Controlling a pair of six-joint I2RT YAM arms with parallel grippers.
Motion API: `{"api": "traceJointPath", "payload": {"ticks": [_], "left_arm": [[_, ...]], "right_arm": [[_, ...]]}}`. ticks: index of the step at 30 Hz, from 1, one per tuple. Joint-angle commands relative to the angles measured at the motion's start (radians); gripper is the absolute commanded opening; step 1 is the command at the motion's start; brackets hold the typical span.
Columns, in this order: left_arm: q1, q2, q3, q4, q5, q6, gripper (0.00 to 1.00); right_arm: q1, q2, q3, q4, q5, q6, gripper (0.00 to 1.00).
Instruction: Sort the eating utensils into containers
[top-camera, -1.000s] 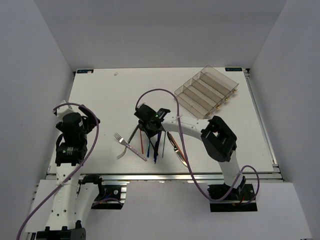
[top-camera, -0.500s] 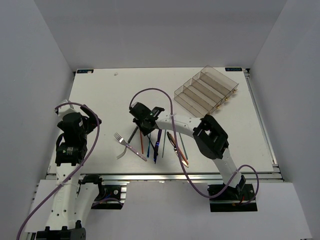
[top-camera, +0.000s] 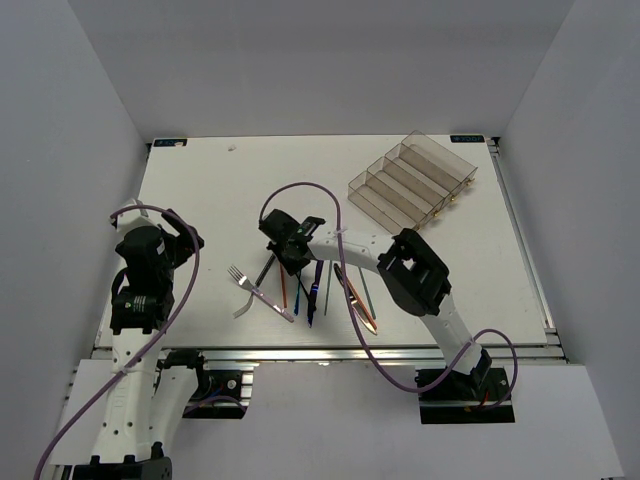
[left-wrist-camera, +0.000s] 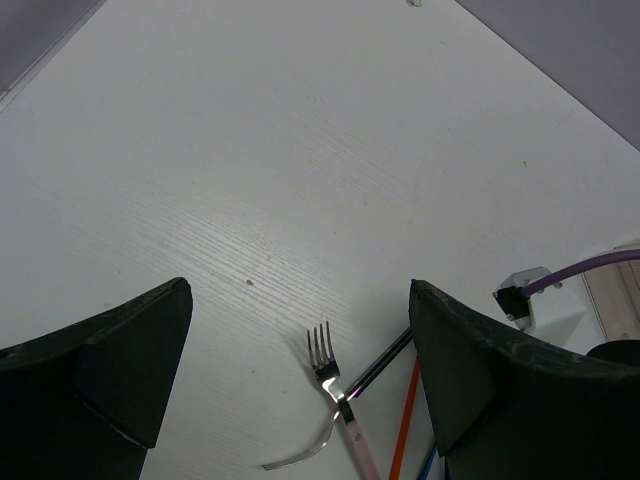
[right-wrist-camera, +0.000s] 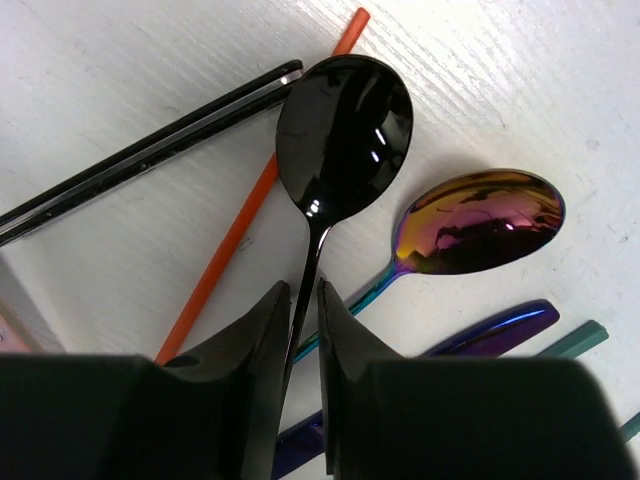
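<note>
Reaching further left than a second ago, the right arm has carried its right claw (right-wrist-camera: 303, 300) over the heap of utensils, and the jaws have narrowed since then. They now stand almost together, one on each side of the black spoon (right-wrist-camera: 345, 130), astride its thin handle just below the bowl. Whether they already pinch it I cannot tell.

That spoon lies near the middle of the worktop (top-camera: 200, 190), towards the near edge. Its bowl overlaps the orange chopstick (right-wrist-camera: 260, 200) and touches the tips of the dark chopsticks (right-wrist-camera: 150, 150). A second spoon (right-wrist-camera: 480, 220), purple and gold, lies just beside it on the right, and a blue knife (right-wrist-camera: 490, 325) lies nearer.

By its look the spoon is stiff, light and glossy, so likely slippery. The narrow neck is the sensible hold, though it may pivot between the pads, and lifting could drag the chopsticks.

At the far right, well apart, sits the tray (top-camera: 415, 180). Over the left side, the left claw (left-wrist-camera: 300, 290) hangs with jaws wide apart, holding nothing, the fork (left-wrist-camera: 325, 365) below it.
</note>
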Motion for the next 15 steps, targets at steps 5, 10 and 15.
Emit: {"api": "traceJointPath", "payload": {"ticks": [5,10,15], "left_arm": [[-0.002,-0.009,-0.006,0.024,0.016,0.011,0.98],[-0.003,-0.007,-0.006,0.024,0.016,0.011,0.98],[-0.002,-0.007,-0.006,0.024,0.019,0.011,0.98]], "right_arm": [[-0.004,0.026,0.053,-0.010,-0.015,0.003,0.00],[-0.006,-0.038,0.064,-0.017,-0.006,0.025,0.00],[-0.025,-0.188,0.078,-0.039,0.005,-0.006,0.00]]}}
